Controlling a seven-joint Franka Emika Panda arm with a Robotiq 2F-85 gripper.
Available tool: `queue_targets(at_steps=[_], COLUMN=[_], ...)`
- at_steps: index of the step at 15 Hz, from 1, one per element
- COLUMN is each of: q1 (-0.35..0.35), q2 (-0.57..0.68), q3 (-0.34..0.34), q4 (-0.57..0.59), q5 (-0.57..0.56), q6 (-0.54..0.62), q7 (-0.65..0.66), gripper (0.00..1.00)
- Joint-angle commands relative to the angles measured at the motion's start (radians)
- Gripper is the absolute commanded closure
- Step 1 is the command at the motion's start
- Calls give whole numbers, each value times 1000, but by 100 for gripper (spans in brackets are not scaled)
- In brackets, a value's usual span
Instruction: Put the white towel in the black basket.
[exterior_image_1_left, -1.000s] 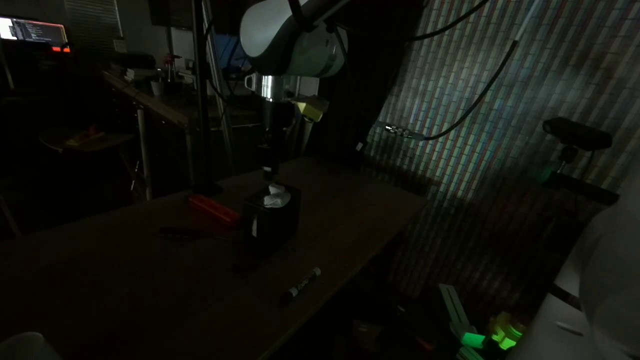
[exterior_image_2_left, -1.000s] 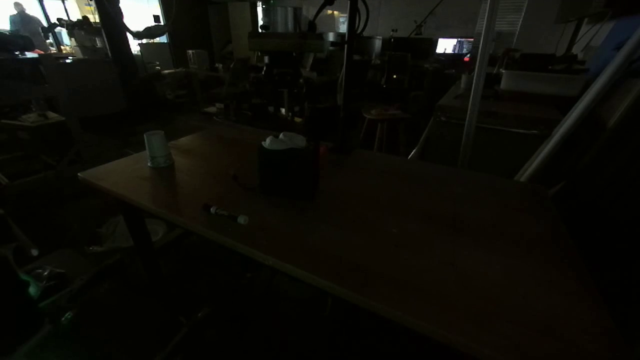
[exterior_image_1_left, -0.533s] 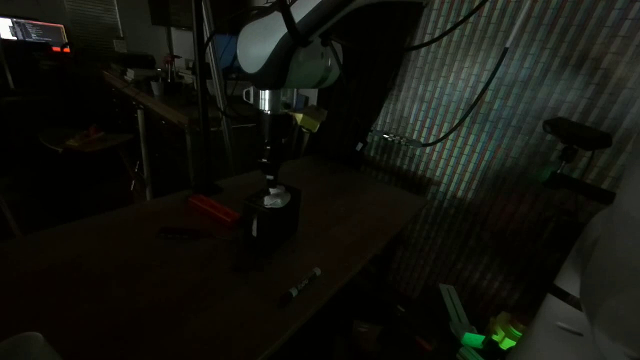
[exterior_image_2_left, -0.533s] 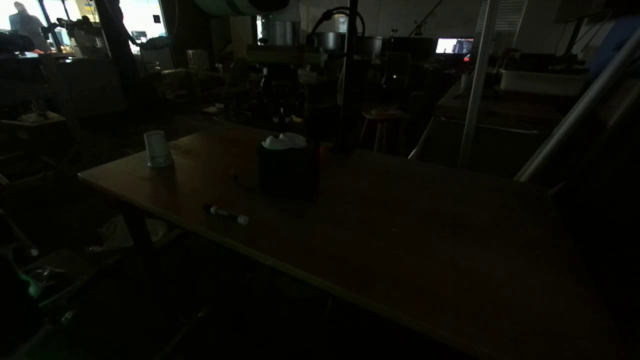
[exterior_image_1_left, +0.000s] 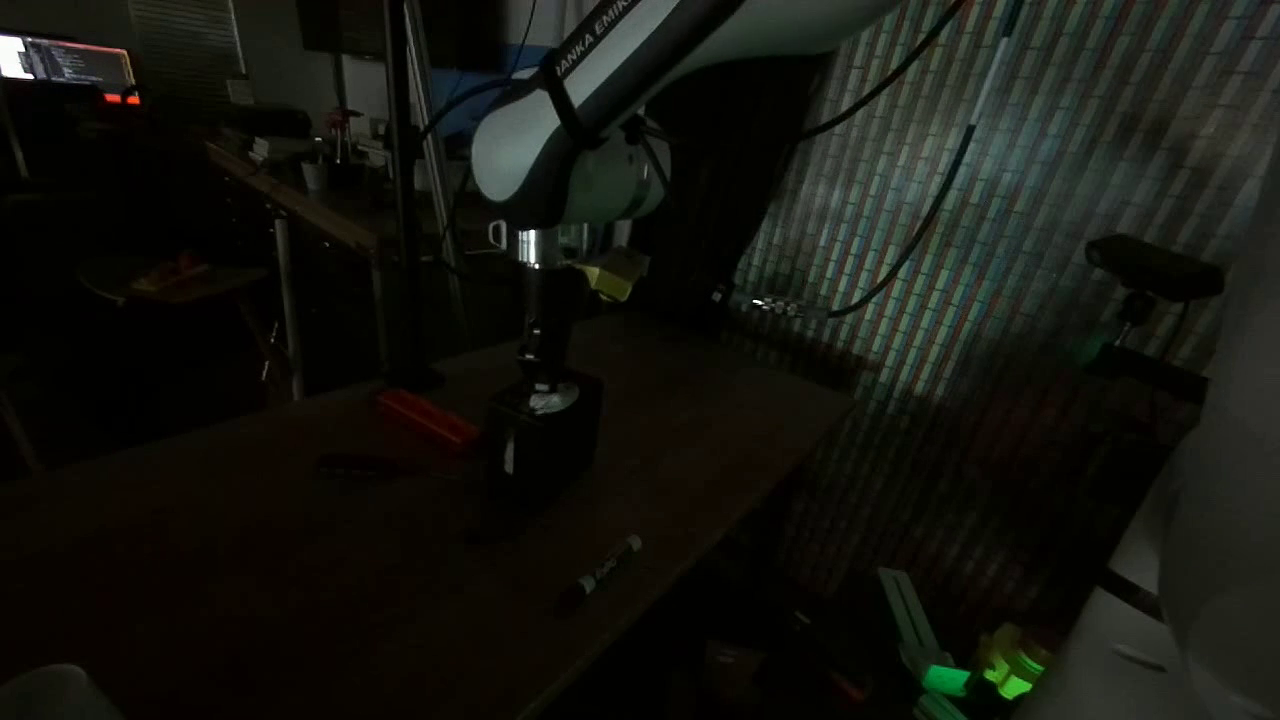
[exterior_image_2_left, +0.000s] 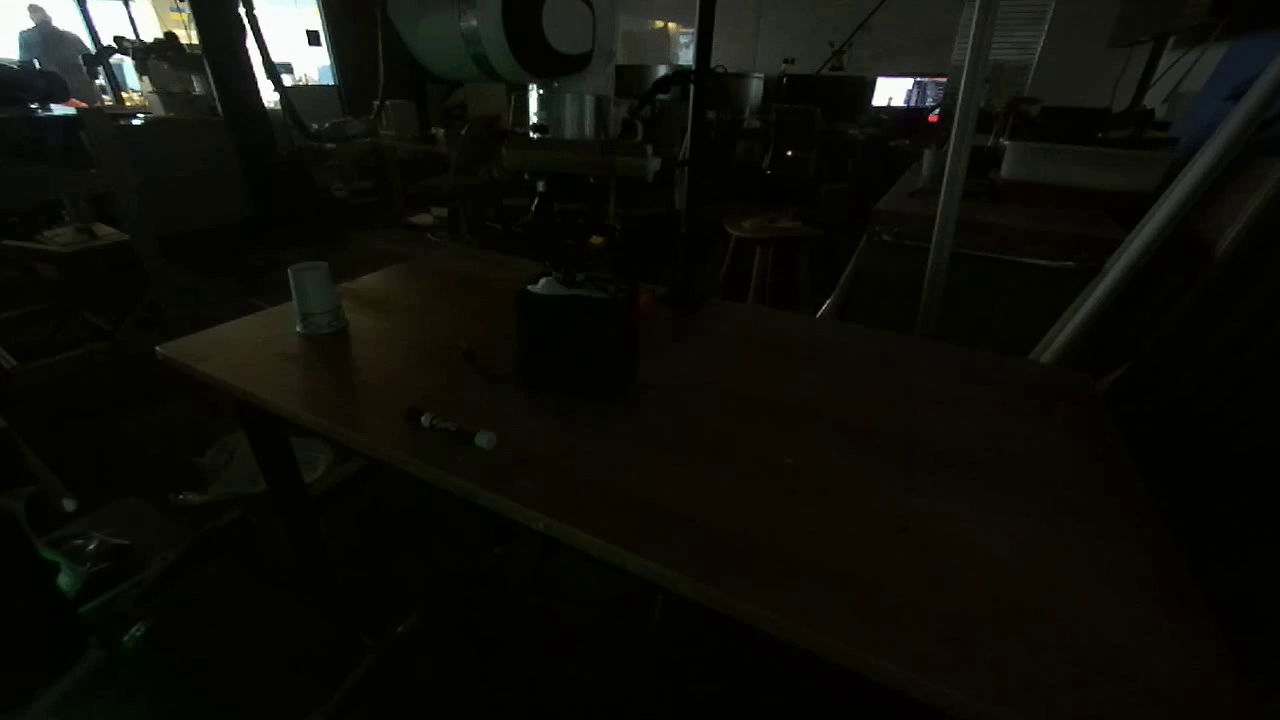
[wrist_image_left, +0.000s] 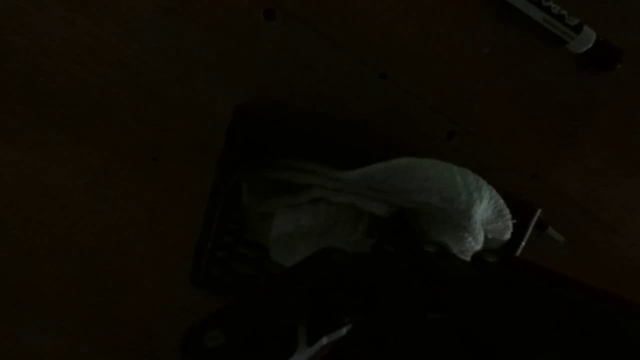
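Observation:
The black basket (exterior_image_1_left: 560, 445) stands on the table and also shows in an exterior view (exterior_image_2_left: 577, 345). The crumpled white towel (exterior_image_1_left: 556, 399) lies in its mouth. A strip of the towel shows just above the rim in an exterior view (exterior_image_2_left: 548, 288). In the wrist view the towel (wrist_image_left: 425, 185) spreads across the basket opening, bunched toward one end. My gripper (exterior_image_1_left: 545, 384) points straight down into the basket mouth, at the towel. Its dark fingers look together in the wrist view (wrist_image_left: 395, 220) and cover part of the towel. I see no cloth pinched between them; the fingertips are hard to see.
A marker (exterior_image_1_left: 610, 565) lies near the table edge. A red object (exterior_image_1_left: 428, 420) lies beside the basket, with a dark object (exterior_image_1_left: 360, 466) near it. A pale cup (exterior_image_2_left: 316, 298) stands at one table end. The room is very dark.
The arm has come down from above the basket to the towel. The towel's raised top has sunk lower and is partly covered by my gripper. The basket has not moved.

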Motion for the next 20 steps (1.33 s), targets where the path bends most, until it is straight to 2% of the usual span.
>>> queue_targets(at_steps=[1, 12, 20], q1=[-11, -50, -60], q2=[56, 182, 51], q3=[-1, 27, 3], q4=[26, 80, 28], q5=[17, 105, 73], q6=[21, 17, 0], q7=[4, -20, -8], gripper=[100, 100, 100])
